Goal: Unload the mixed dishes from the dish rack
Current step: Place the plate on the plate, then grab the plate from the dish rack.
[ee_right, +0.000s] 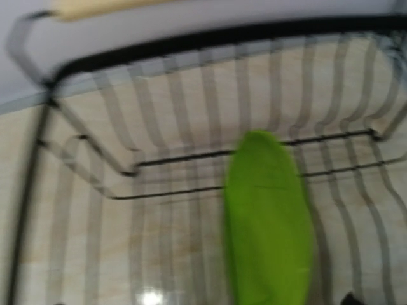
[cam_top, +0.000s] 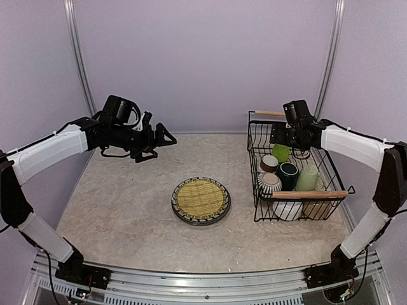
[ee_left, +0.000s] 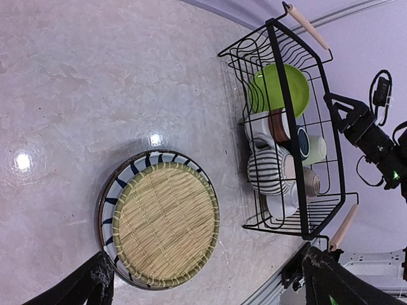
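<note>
Table [cam_top: 114, 210] carries the dish rack [cam_top: 305, 194], mugs [cam_top: 287, 173] inside, at right. The left wrist and top external views show a striped plate [ee_left: 121, 184] under the yellowish plate [ee_left: 166, 222]. Right wrist, blurred, faces the lime-green plate [ee_right: 267, 222]. Left end effector [cam_top: 158, 145] and right end effector [cam_top: 286, 138] gape empty.

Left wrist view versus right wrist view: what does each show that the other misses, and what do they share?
Only the left wrist view: a woven yellowish plate stacked on a striped plate on the table, the striped cup and mugs in the rack, and the right arm.
Only the right wrist view: nothing new, just a blurred close-up of the rack's end.
Both: the dish rack, a wooden handle, and the lime-green plate standing on edge.
</note>
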You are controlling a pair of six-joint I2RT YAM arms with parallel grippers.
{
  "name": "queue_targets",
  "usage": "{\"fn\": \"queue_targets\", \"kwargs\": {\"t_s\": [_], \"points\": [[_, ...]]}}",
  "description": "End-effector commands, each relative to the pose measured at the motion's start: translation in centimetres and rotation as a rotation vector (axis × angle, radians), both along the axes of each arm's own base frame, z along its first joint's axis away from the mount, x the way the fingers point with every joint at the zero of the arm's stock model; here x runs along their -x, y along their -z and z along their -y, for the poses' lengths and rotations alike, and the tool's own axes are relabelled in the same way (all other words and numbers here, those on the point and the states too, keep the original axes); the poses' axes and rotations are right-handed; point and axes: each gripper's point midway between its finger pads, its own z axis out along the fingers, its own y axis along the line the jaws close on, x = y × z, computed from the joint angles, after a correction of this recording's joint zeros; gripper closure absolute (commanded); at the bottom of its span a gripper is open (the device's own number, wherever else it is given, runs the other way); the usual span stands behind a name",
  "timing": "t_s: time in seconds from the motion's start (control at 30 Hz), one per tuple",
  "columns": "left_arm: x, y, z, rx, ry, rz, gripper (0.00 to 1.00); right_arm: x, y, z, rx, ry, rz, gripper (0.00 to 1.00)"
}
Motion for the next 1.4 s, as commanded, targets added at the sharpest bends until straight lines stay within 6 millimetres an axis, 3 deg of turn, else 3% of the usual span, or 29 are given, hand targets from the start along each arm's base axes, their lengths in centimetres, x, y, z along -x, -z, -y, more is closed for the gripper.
{"fn": "queue_targets", "kwargs": {"t_s": [0.0, 0.17, 0.4, 0.53, 0.8, 1.07, 1.2, 1.37], "points": [[0.1, -0.9, 0.0, -0.023, 0.017, 0.05, 0.01, -0.5, 3.3, 3.1, 0.094, 0.074, -0.12, 0.11], [0.3, -1.0, 0.6, -0.007, 0.046, 0.036, 0.01, -2.6, 5.7, 4.8, 0.123, 0.088, -0.186, 0.16], [0.4, 0.1, 1.5, -0.008, 0.077, -0.008, 0.01, -5.6, 8.3, 6.5, 0.154, 0.105, -0.261, 0.35], [0.4, 0.7, 1.8, -0.008, 0.09, -0.031, 0.01, -6.6, 9.0, 6.2, 0.145, 0.09, -0.273, 0.51], [0.2, 1.9, 2.4, -0.014, 0.108, -0.07, 0.01, -7.1, 10.2, 5.7, 0.146, 0.074, -0.305, 0.75], [0.1, 2.5, 2.6, -0.008, 0.115, -0.095, 0.01, -7.0, 8.3, 6.1, 0.155, 0.086, -0.271, 1.0], [0.0, 3.0, 2.5, -0.022, 0.109, -0.1, 0.01, -6.8, 6.5, 6.5, 0.163, 0.104, -0.251, 1.0], [0.0, 3.3, 2.7, -0.024, 0.112, -0.105, 0.01, -5.6, 2.5, 7.4, 0.172, 0.131, -0.177, 1.0]]}}
